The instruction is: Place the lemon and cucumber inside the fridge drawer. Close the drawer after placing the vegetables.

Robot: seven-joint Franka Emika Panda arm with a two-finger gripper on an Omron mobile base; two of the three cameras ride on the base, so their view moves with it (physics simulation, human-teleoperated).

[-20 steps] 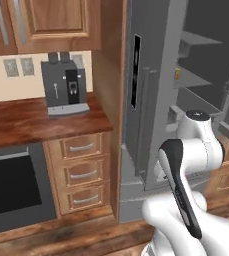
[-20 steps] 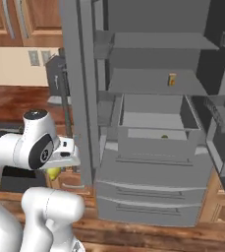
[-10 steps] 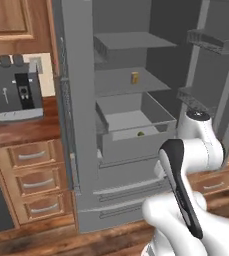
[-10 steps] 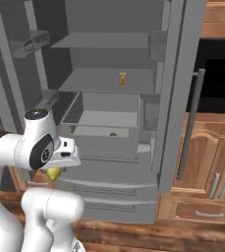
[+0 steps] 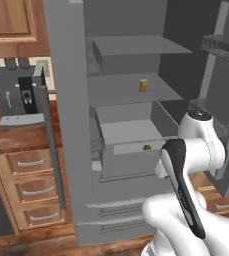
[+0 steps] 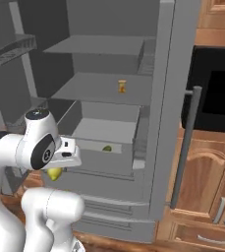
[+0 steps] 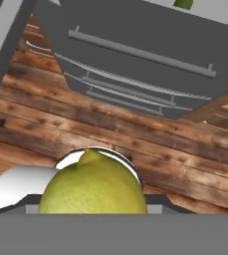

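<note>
The hand (image 6: 60, 170), mostly hidden behind the white arm, grips the round yellow-green lemon (image 7: 92, 187). Only part of the dark green cucumber (image 5: 147, 147) shows over the open grey box-shaped fridge drawer's (image 5: 131, 162) front.

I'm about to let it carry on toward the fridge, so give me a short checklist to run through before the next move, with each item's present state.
1. Lemon held by the end effector: ok, it sits right at the hand.
2. Fridge drawer pulled open: ok.
3. Cucumber already inside the drawer: ok, a green piece shows near its front.
4. Free space in the drawer beside the cucumber: ok.
5. Fridge door swung wide, out of the path: ok.
6. Lemon gripped firmly: cannot tell, the fingertips are hidden.
</note>
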